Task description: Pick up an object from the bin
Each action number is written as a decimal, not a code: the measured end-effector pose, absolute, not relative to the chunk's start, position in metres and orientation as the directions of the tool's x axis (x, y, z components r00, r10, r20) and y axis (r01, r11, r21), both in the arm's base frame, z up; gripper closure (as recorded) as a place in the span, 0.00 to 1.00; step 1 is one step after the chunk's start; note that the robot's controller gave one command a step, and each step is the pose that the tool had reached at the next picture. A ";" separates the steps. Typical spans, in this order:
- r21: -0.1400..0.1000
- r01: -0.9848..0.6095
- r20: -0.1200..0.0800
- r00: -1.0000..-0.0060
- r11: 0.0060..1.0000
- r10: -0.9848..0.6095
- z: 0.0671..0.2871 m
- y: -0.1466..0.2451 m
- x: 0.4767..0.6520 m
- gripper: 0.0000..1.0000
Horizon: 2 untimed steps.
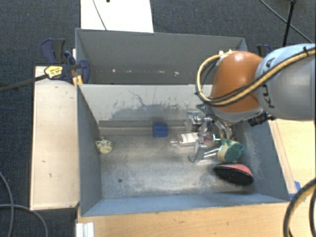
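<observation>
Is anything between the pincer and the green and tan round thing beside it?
Nothing visible. The pincer sits close beside the green and tan round thing; the red and black oval pad lies nearer the bin's front wall, not between them.

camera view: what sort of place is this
Probably a robotics lab: a robot arm reaching into a grey metal bin holding a blue block and other small things, with cables across the dark carpet.

A dark grey-blue carpet floor (29, 14) lies all around, with thin black cables (19, 83) running over it.
</observation>
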<state>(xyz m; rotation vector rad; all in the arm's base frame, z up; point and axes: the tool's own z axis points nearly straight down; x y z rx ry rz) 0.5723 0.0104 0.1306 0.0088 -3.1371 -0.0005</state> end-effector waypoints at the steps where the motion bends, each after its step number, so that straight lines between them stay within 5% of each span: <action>1: -0.002 0.120 0.002 -0.993 0.993 0.120 0.095 -0.046 0.558 0.00; 2: 0.000 0.253 0.001 -0.967 0.967 0.253 0.070 -0.051 0.531 0.00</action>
